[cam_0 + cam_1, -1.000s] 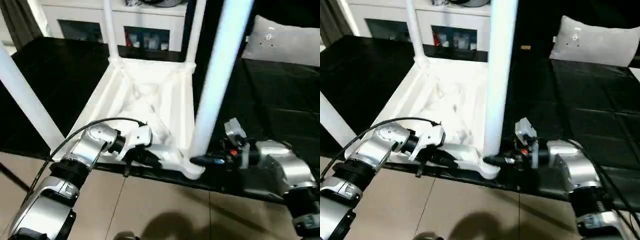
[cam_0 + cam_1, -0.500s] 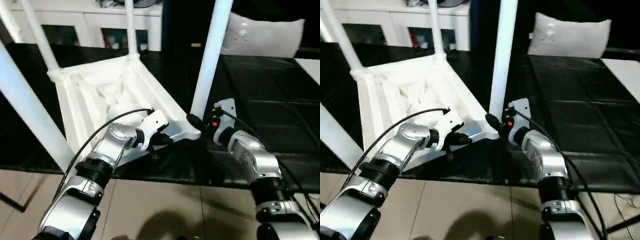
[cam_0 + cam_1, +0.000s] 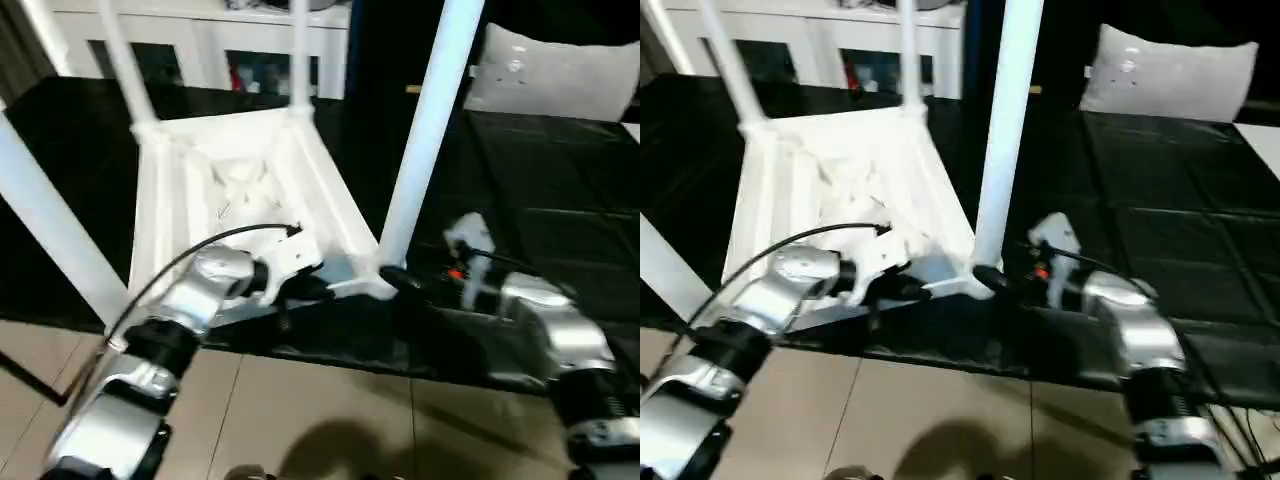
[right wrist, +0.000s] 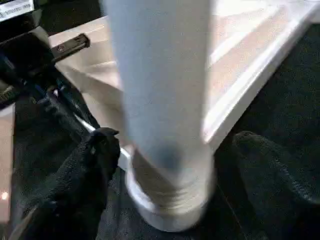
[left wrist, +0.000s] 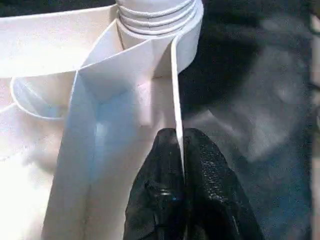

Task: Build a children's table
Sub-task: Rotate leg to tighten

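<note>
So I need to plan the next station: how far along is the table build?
Nearly done. The children's table lies upside down on the black surface with all four legs standing in its corner sockets. In hand: the left gripper pinches a thin rib at the table's near edge, while the right gripper stands open around the base of the near right leg. Left: screwing the near right leg fully in, then releasing and turning the table upright.
</note>
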Tool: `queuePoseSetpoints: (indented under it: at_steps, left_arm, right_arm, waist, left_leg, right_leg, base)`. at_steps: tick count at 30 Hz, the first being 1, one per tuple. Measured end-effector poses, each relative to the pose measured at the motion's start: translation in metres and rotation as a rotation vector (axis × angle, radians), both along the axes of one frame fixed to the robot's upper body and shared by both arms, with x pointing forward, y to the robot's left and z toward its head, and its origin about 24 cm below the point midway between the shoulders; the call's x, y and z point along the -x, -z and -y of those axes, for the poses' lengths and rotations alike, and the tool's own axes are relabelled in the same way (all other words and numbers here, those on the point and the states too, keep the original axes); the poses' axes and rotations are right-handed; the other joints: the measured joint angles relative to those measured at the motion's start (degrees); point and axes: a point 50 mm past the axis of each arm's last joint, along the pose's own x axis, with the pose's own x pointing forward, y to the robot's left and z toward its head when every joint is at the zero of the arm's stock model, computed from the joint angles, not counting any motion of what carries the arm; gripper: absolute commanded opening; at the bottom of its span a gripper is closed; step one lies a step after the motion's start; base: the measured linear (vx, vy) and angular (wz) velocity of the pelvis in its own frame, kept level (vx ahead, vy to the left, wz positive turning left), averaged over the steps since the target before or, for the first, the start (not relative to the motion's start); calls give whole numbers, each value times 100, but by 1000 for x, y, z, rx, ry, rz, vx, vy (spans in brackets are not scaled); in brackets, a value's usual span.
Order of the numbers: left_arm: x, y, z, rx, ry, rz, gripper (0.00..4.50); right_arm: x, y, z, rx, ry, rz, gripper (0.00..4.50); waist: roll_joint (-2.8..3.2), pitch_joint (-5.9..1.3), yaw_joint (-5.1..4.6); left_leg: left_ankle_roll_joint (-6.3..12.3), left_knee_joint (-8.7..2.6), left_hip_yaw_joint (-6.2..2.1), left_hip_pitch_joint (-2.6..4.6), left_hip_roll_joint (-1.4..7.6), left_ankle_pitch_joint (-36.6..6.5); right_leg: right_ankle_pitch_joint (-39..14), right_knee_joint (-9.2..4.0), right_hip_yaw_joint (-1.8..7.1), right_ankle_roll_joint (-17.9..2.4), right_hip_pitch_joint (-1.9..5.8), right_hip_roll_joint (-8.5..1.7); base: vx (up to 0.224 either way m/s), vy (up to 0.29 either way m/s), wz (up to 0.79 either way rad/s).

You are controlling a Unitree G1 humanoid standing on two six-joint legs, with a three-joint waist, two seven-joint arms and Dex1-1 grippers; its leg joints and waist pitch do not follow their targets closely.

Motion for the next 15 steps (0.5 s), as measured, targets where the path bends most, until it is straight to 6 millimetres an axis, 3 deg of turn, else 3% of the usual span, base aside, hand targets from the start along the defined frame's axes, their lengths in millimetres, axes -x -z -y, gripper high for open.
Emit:
queuePoseSetpoints:
  at_steps: [7,15]
  left_arm:
    - [8,-2,-12,-39,178,3,0]
    - [13,-3,-13,-55,288,-15,0]
  right_arm:
    - [9,-5,7,47,-241,-18,348]
    - [14,-3,-2,37,-384,-56,280]
  waist:
    - [0,0,140]
    - [-1,0,146]
  left_leg:
    - [0,4,1,-1,2,0]
    - [0,13,2,-1,6,0]
  right_leg:
    - [0,0,-1,0,1,0]
    - [0,9,-1,0,1,0]
  base:
    - [0,0,0]
    - [0,0,0]
